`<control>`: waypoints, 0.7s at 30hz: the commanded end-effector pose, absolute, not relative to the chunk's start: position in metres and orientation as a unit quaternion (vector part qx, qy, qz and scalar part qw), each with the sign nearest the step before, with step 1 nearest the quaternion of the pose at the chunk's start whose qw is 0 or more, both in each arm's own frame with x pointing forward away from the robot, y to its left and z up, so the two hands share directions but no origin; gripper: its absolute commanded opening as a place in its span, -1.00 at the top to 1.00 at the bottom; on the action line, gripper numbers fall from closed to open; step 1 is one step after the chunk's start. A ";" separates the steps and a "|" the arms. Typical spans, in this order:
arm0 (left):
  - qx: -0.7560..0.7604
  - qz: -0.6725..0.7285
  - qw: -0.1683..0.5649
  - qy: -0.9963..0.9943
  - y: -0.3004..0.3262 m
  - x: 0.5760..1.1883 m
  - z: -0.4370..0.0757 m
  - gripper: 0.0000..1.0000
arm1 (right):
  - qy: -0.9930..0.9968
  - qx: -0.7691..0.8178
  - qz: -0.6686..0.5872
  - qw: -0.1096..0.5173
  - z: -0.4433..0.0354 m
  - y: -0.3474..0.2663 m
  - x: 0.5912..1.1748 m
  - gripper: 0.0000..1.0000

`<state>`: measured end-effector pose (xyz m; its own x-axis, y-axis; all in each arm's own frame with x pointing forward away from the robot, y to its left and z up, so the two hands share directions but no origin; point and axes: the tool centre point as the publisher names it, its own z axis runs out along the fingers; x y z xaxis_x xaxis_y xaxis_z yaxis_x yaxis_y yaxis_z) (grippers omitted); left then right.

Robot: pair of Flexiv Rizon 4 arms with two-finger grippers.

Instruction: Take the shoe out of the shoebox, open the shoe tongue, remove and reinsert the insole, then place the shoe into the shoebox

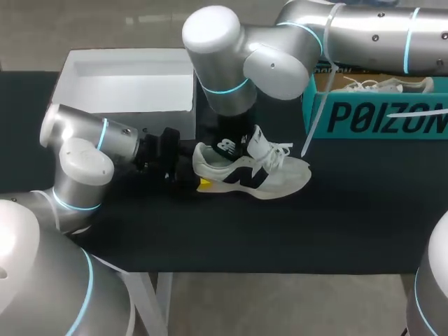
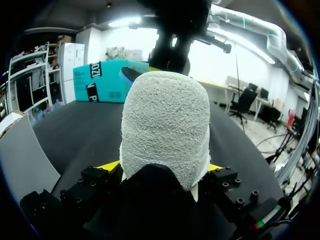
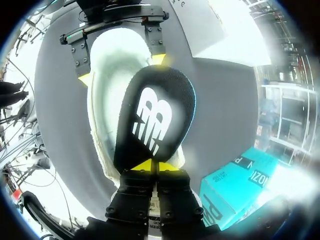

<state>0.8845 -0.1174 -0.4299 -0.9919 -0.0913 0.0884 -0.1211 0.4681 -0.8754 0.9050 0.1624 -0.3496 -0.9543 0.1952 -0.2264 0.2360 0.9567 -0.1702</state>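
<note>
Left claw (image 2: 165, 167) clamps the shoe (image 1: 260, 175) by its heel, mid-surface (image 1: 280, 231), toe toward the right edge. Right claw (image 3: 152, 164) pinches the black insole (image 3: 155, 117) tight, upright out of the shoe's opening.

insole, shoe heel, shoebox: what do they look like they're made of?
The insole looks like foam with a matte black fabric top: fine speckled texture. The shoe at its heel: off-white suede or napped textile, visibly fuzzy. The shoebox: teal printed cardboard, probably, going by flat sharp-edged panels.
</note>
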 end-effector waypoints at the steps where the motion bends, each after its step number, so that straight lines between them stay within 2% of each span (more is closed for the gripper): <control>1: 0.061 0.512 0.016 -0.857 -0.117 0.886 -0.431 1.00 | 0.984 0.104 -0.093 0.113 -0.344 0.159 0.913 1.00; 21: 0.061 0.512 0.016 -0.857 -0.117 0.886 -0.431 1.00 | 0.978 0.086 -0.037 0.188 -0.320 0.174 0.931 1.00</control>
